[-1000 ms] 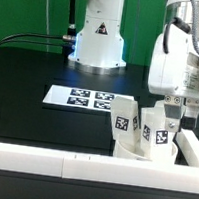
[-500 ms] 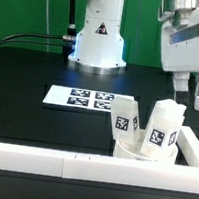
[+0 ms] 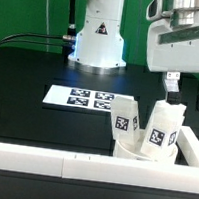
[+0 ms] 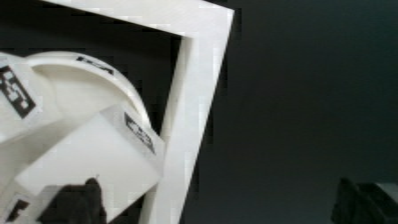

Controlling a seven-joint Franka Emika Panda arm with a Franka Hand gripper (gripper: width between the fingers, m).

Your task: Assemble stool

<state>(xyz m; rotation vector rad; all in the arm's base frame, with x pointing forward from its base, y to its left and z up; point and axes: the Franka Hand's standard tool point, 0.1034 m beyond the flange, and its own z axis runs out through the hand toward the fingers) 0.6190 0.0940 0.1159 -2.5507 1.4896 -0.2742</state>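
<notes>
- Gripper (image 3: 186, 91) hangs in the upper part of the exterior view's right, above the stool parts, with its two fingers (image 3: 170, 84) spread apart and nothing between them.
- One finger shows as a short dark tip just over the taller leg (image 3: 162, 128); the other sits near the frame's right edge, partly cut off.
- The taller leg stands upright on the stool seat (image 3: 133, 151), with a black-and-white tag on its face; no clear gap separates its top from the fingertip above.
- A second leg (image 3: 124, 117) stands just beside it, toward the exterior view's left, also tagged and tilted slightly.
- The seat lies in the corner formed by the white border rails (image 3: 55, 162), close against the front rail and the rail on the exterior view's right.
- The marker board (image 3: 89, 100) lies flat on the black table (image 3: 27, 99), well apart from the gripper and to the exterior view's left of the legs.
- The robot base (image 3: 100, 32) stands behind the board, with black cables (image 3: 29, 39) running off toward the exterior view's left.
- In the wrist view, a white border rail (image 4: 192, 120) crosses the picture at a slant, with the dark table (image 4: 302, 110) on one side.
- On the other side of that rail lie the white stool parts (image 4: 71, 130), their tags (image 4: 139, 133) partly visible on the curved surfaces.
- Dark blurred shapes at the picture's edge look like the gripper's fingertips (image 4: 75, 203), set wide apart.
</notes>
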